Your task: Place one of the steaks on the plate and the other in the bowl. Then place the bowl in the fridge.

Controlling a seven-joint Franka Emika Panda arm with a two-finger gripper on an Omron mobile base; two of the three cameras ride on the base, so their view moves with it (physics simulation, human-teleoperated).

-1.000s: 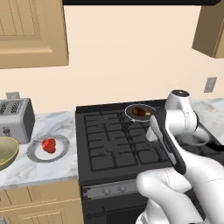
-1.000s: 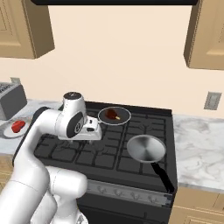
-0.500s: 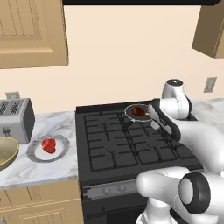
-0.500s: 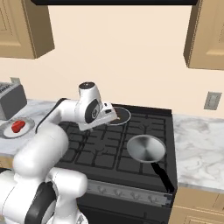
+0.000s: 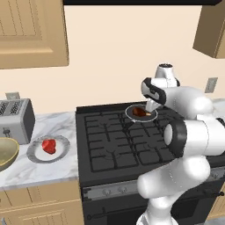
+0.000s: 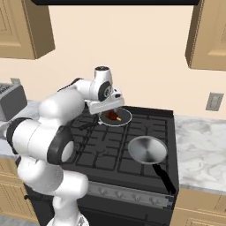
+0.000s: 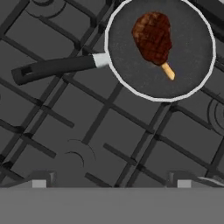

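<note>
Since the red steak [image 5: 49, 146] is already on the plate [image 5: 35, 154], here's where things sit:

dark steak: [image 7: 153, 37] lying in the small pan [image 7: 192, 74] at the back of the stove [image 5: 105, 149], yellowish end pointing away from the meat.
handling: my guess is light, flat and a bit soft, maybe slick on the pan. I'd pinch across the thick meaty part, not the thin yellow end.
gripper: [image 6: 111, 105] jaws wide apart, holding nothing, hovering over the pan; in the hand view the steak sits up and right of centre, so it isn't lined up yet.
bowl: [image 5: 6, 151] on the bench at the left edge, just beside the plate, nothing in it as far as I can see.
bench: marble, with a toaster [image 5: 15, 121] at the back left.
stove top: black grates, uneven; second pan [image 6: 146, 149] sits front right, handle toward the front edge.
room: tan cabinets [image 5: 33, 33] overhead, plain wall.
</note>
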